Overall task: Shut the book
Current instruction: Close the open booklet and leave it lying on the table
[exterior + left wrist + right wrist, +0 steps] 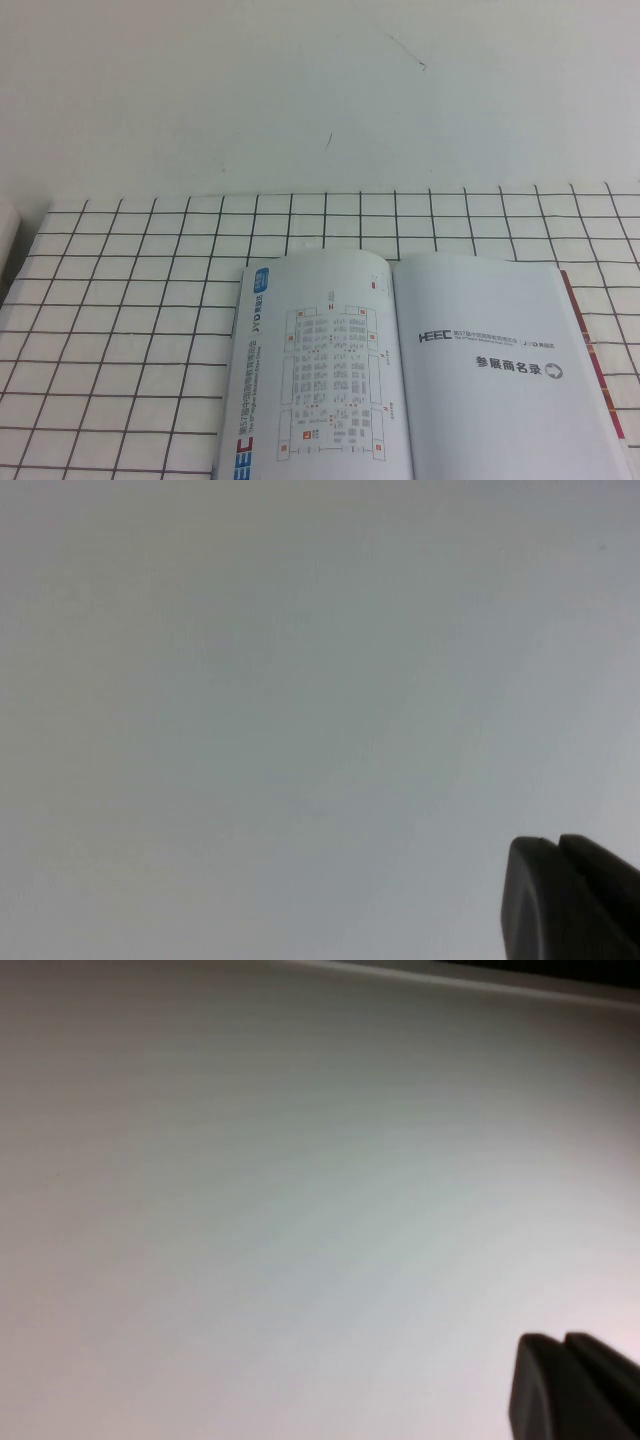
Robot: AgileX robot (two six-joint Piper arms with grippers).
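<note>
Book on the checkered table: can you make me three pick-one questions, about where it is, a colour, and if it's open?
1. Where on the white black-lined grid table does the white paper book lie? A near edge, right of centre; B far left corner; C far edge, middle.
2. What colour are the table's lines? A red; B black; C green.
3. The book is: A lying open; B closed; C standing upright.
Answers: 1 A, it lies at the robot's edge, rightward; 2 B, the lines are black; 3 A, two pages face up. The left gripper and the right gripper show only as dark tips in their wrist views.
</note>
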